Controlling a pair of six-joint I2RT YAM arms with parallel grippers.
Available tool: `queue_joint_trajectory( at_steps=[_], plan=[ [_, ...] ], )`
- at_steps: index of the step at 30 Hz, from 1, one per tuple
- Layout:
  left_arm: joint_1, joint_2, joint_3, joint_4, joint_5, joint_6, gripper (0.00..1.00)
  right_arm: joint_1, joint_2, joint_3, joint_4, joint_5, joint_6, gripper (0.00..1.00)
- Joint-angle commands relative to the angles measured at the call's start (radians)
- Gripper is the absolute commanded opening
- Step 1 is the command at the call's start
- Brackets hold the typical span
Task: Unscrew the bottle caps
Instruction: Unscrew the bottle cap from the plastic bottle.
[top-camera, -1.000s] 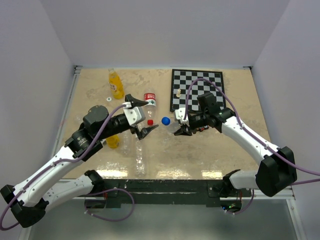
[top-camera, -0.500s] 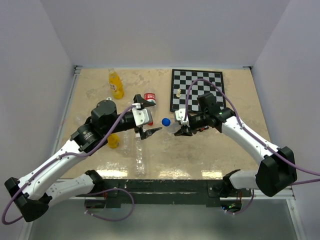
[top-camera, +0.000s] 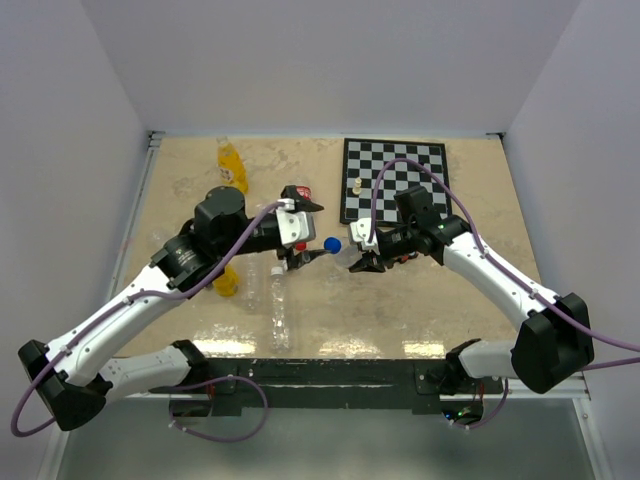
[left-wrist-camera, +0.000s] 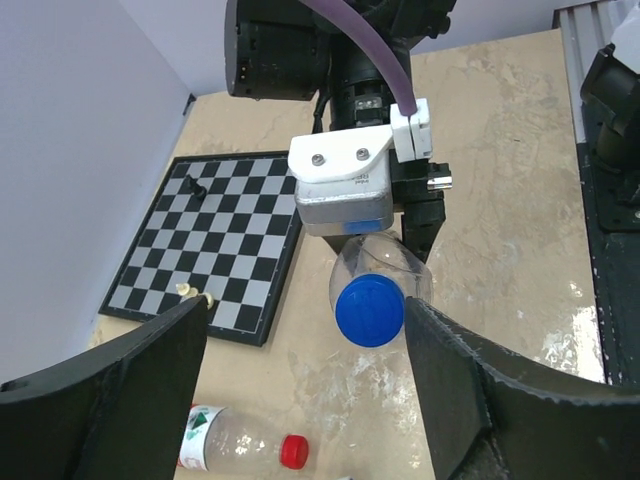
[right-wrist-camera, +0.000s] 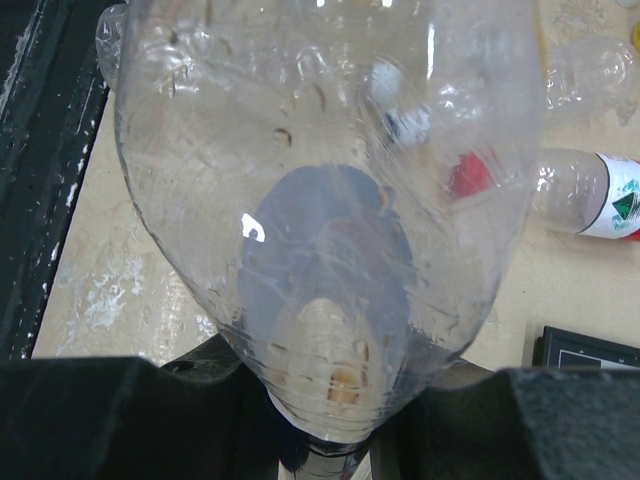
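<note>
Blue cap (left-wrist-camera: 369, 312) is still sitting screwed on the clear bottle (left-wrist-camera: 385, 268). The bottle is hanging sideways over the middle of the counter, about halfway between the left and right edges, cap pointing toward the left edge. Right gripper (top-camera: 365, 262) is clamping the bottle body and holding it where it was a second ago. In the right wrist view the bottle is filling the frame base-first.

Left gripper (top-camera: 312, 232) is the thing changing. A second ago it was sitting back toward the left edge with a clear gap to the cap. Now it's pushing in, with its spread-open fingers (left-wrist-camera: 110, 400) lining up either side of the cap. Can't tell if the tips are reaching the cap yet.

Meaning: the approach is nearly finishing and no cap is coming off yet. Next it's probably needing to close on the cap and twist while the right keeps the bottle from spinning.

Outward:
- Red-capped bottle (left-wrist-camera: 240, 455) is lying just past the left gripper toward the far edge.
- Orange bottle (top-camera: 230, 162) is standing near the far-left corner.
- Second orange bottle (top-camera: 228, 283) is peeking out under the left arm.
- Chessboard (top-camera: 392, 180) is lying toward the far-right corner.
</note>
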Motion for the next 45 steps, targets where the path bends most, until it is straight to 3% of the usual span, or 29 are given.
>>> queue_joint_trajectory(
  at_steps=[1,6,14,16,17,18,19,22,25,28,31,35,45],
  plan=[
    [0.003,0.019,0.051,-0.027,0.075,0.033,0.79,-0.001,-0.015,0.046,-0.012,-0.018,-0.017,0.0],
    [0.005,0.041,0.054,-0.048,0.135,0.039,0.73,-0.001,-0.014,0.046,-0.011,-0.018,-0.017,0.0],
    [0.003,0.102,0.085,-0.079,0.178,0.038,0.46,0.001,-0.014,0.046,-0.011,-0.017,-0.016,0.0],
    [0.003,0.116,0.092,-0.094,0.187,0.039,0.35,-0.001,-0.012,0.046,-0.012,-0.017,-0.017,0.0],
    [0.005,0.117,0.097,-0.1,0.188,0.039,0.23,-0.001,-0.014,0.046,-0.011,-0.017,-0.017,0.0],
    [0.005,0.119,0.098,-0.102,0.188,0.038,0.05,0.001,-0.014,0.046,-0.012,-0.015,-0.017,0.0],
    [0.005,0.117,0.097,-0.097,0.187,0.024,0.0,-0.001,-0.014,0.046,-0.011,-0.017,-0.017,0.0],
    [0.005,0.099,0.082,-0.07,0.176,-0.056,0.0,0.001,-0.015,0.047,-0.011,-0.014,-0.016,0.0],
    [0.003,0.059,0.031,-0.021,0.08,-0.193,0.0,-0.002,-0.018,0.047,-0.006,-0.006,-0.01,0.0],
    [0.005,-0.011,-0.044,0.025,-0.096,-0.416,0.0,-0.001,-0.018,0.044,0.028,0.012,0.032,0.0],
    [0.005,-0.082,-0.122,0.074,-0.28,-0.734,0.0,-0.001,-0.02,0.037,0.074,0.038,0.088,0.0],
    [0.005,-0.096,-0.112,-0.029,-0.471,-1.083,0.0,-0.001,-0.017,0.03,0.112,0.061,0.136,0.0],
    [0.005,-0.104,-0.107,-0.045,-0.528,-1.087,0.0,-0.002,-0.012,0.026,0.127,0.068,0.157,0.0]
  ],
)
